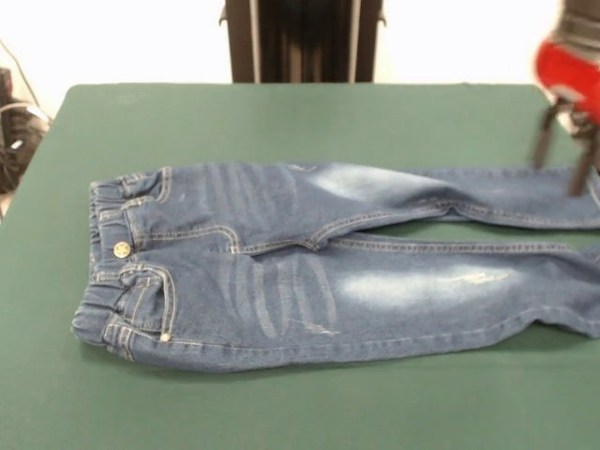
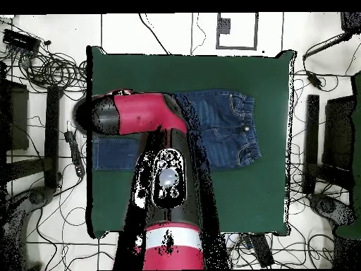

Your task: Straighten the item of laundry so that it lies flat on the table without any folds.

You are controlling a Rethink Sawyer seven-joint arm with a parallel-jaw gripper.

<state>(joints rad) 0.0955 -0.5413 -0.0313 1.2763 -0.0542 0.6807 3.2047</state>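
The small blue denim jeans (image 1: 309, 272) lie front side up on the dark green table (image 1: 281, 112), waistband at the left with the brass button (image 1: 121, 249) showing, both legs stretched to the right past the picture's edge. Faded whitish patches show on the thighs. The back pockets are hidden. My gripper (image 1: 560, 176) hangs at the far right, open and empty, its two dark fingers (image 1: 543, 139) high above the far leg's end. In the overhead view the red arm (image 2: 141, 113) covers the middle of the jeans (image 2: 229, 127); the gripper is hidden under it.
The robot's pedestal (image 1: 302, 37) stands at the table's far edge. Cables (image 2: 42, 67) and dark equipment lie on the floor all round the table (image 2: 268, 197). A bundle of cables (image 1: 14, 122) shows past the table's left edge.
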